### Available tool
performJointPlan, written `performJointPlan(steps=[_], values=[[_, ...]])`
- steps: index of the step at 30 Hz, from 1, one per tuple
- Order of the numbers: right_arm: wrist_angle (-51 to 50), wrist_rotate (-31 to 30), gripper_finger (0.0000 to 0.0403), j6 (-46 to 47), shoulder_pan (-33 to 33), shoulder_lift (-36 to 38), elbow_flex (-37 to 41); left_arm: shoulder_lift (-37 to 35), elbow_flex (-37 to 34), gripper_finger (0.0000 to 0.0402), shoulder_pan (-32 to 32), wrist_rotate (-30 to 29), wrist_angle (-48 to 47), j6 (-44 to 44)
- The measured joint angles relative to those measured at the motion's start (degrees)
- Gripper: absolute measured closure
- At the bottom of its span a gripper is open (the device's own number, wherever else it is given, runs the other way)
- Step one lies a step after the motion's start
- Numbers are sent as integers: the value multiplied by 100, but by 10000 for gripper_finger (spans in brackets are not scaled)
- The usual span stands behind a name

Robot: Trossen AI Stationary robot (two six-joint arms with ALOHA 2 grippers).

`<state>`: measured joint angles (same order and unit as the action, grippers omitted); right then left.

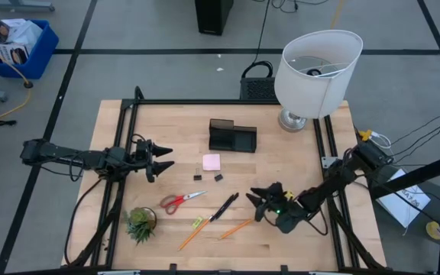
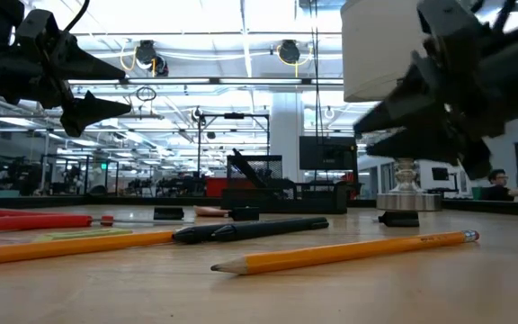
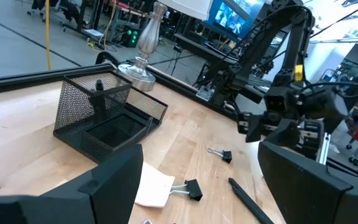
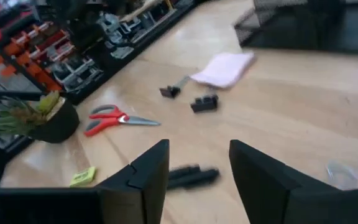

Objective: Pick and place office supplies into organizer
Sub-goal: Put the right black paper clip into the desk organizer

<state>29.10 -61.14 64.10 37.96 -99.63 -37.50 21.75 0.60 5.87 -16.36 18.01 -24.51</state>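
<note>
The black mesh organizer (image 1: 232, 137) stands at the table's far middle. Near it lie a pink sticky-note pad (image 1: 211, 162) and two small black clips (image 1: 198, 177) (image 1: 218, 177). Red-handled scissors (image 1: 182, 201), two black pens (image 1: 224, 206) and two orange pencils (image 1: 235, 228) (image 1: 192, 235) lie flat toward the near edge. My right gripper (image 1: 254, 200) hovers open just right of the pens, pointing left and slightly down; in its wrist view the pens lie below the gap between its fingers (image 4: 197, 155). My left gripper (image 1: 166, 156) waits open at the table's left, above the wood.
A small potted plant (image 1: 140, 224) stands at the near left beside the scissors. A large white-shaded lamp (image 1: 315, 72) stands at the far right corner. A yellow-green scrap (image 1: 197, 223) lies by the pencils. Black frame rails run along the table's left and right sides.
</note>
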Motion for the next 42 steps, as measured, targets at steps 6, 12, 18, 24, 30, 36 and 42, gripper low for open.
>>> performJointPlan(steps=[6, 12, 18, 24, 30, 36, 42], values=[[47, 428, 264, -332, -131, 0, -40, 1, 0, 78, 2, 81, -29, -4], [1411, 1605, 264, -414, -79, 0, -43, 1, 0, 78, 2, 4, -22, 15], [1472, 3377, 267, 1397, 166, -1, -42, 0, 0, 78, 2, -24, 14, 2], [369, 3725, 276, 3757, 777, 0, -39, 0, 0, 78, 2, -24, 16, -24], [-435, 2804, 277, 4084, 979, 73, -42, -1, 0, 78, 2, -24, 23, -4], [-952, 2054, 277, 3289, 812, 687, -107, 0, 0, 78, 1, -24, 130, -2], [-3665, 1734, 277, 3168, 703, 1433, -1026, 1, 0, 78, 2, -25, 158, -1]])
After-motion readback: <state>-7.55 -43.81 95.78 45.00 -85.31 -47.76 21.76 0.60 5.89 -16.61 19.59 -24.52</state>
